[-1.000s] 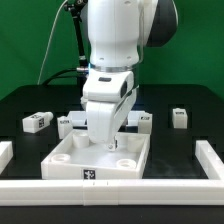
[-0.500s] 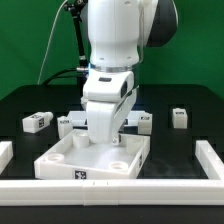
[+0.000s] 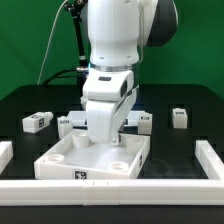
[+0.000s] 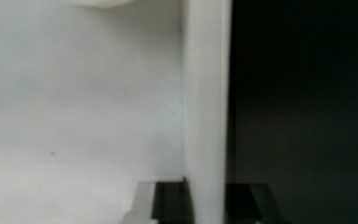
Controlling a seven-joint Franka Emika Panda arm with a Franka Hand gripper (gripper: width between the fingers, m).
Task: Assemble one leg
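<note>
Far-left leg [image 3: 37, 122]: is lying on the black table [image 3: 20, 103] at the exterior view's left, well apart from the arm and untouched.
Second leg [image 3: 68, 125]: is sitting just behind the tray's back corner on the exterior view's left, near the arm; I cannot tell whether they are touching.
Tray-like piece [image 3: 65, 160]: is resting in the middle foreground with a round socket [image 3: 121, 163] facing up. Its front tag [image 3: 80, 177] is sitting further toward the exterior view's left than a second ago, but matching half a second ago. So the piece was sliding or turning a little and is now settling.
Pincer [image 3: 101, 140]: is reaching down over the tray's back half, its pose matching both earlier pictures. The fingertips are hiding behind the arm's body, but the wrist view is giving the tray's white wall between them, so it is closed and gripping that wall.
Third leg [image 3: 145, 122]: is sitting just beyond the tray's other back corner.
Far-right leg [image 3: 180, 117]: is standing alone, well apart.
Meaning for the task: the pincer is gripping the tray by its wall. No leg is showing seated in a socket yet.
</note>
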